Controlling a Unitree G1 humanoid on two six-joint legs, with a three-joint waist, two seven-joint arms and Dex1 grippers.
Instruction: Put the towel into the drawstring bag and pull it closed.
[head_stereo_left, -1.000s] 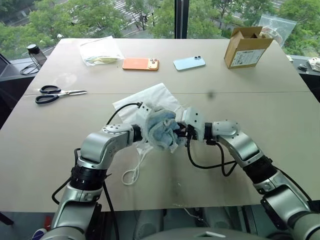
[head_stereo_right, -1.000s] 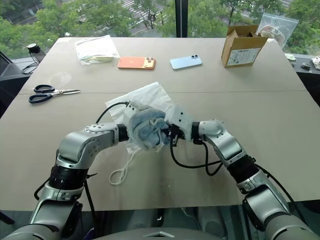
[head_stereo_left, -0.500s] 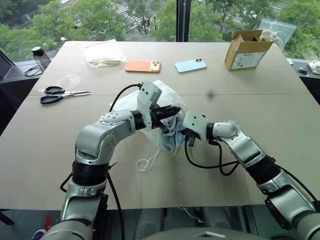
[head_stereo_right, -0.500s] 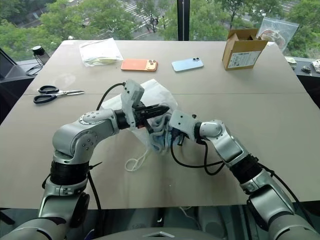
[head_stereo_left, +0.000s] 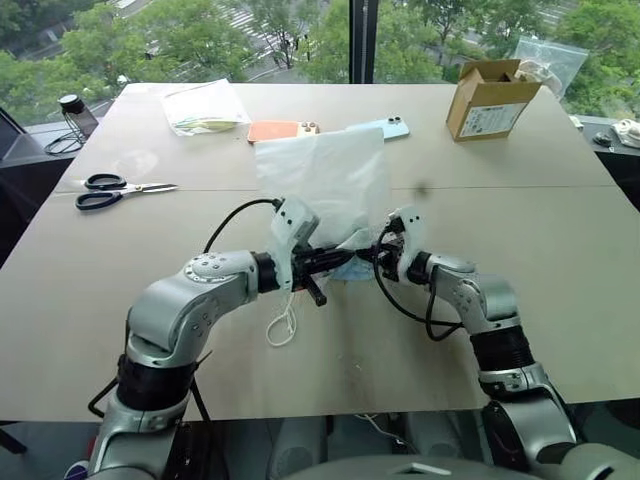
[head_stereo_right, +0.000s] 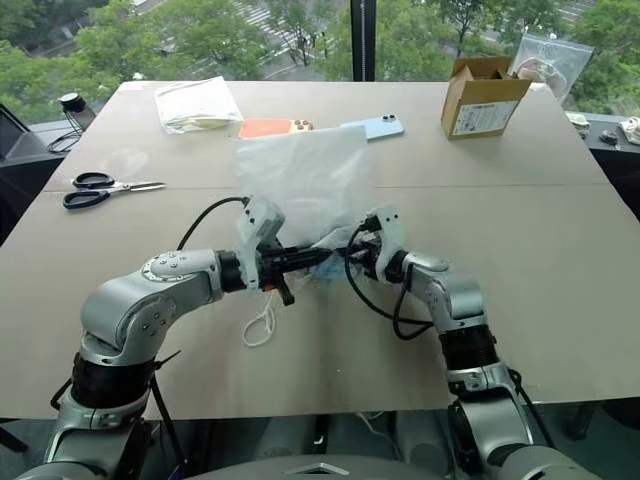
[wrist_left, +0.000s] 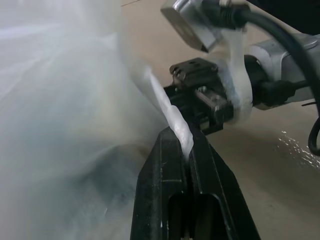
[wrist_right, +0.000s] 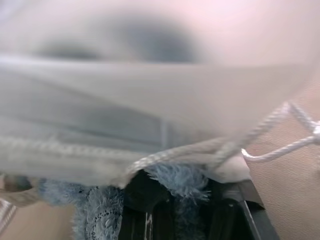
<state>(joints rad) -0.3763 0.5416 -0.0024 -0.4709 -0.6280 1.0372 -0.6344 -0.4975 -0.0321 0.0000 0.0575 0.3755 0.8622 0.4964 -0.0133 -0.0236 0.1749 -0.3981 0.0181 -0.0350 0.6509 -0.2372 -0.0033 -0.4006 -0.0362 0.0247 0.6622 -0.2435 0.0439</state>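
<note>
Left fingers pinch the drawstring bag (head_stereo_left: 322, 180), right fingers the towel (wrist_right: 100, 212) at its mouth.

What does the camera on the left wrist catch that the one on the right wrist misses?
Left wrist view alone: the left fingers shut on the edge of the drawstring bag, with the right gripper opposite. Right wrist view alone: the towel, blue and fluffy, at the bag's mouth, and the white cord lying across it. Both: the white semi-sheer bag fabric and the tan table.
</note>
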